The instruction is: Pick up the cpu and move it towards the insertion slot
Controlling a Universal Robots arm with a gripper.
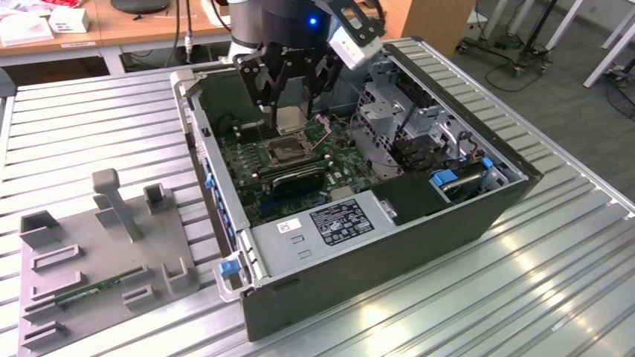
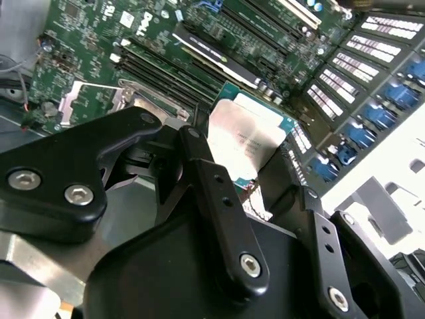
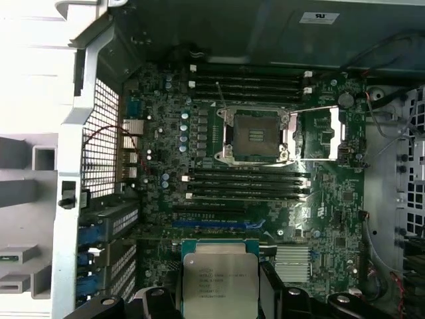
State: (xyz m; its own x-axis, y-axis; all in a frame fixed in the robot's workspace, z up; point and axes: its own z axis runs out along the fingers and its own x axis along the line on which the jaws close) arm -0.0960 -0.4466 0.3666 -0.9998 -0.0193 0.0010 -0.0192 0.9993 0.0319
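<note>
step: carry over board | fingers (image 1: 290, 104) pinching the cpu (image 3: 219, 279) by its edges; hold it level | insertion slot (image 3: 255, 135) open, upper centre; align squarely above

Cpu (image 3: 219, 282): lower edge cut off by first wrist view's frame; sides covered by gripper (image 3: 219, 299) fingers.
Cpu, second wrist view (image 2: 249, 136): lower portion hidden behind a finger (image 2: 212, 193).
Insertion slot (image 1: 285, 151): contacts too small to tell.
Grey tray (image 1: 100, 297): near corner cut off in exterior view.
</note>
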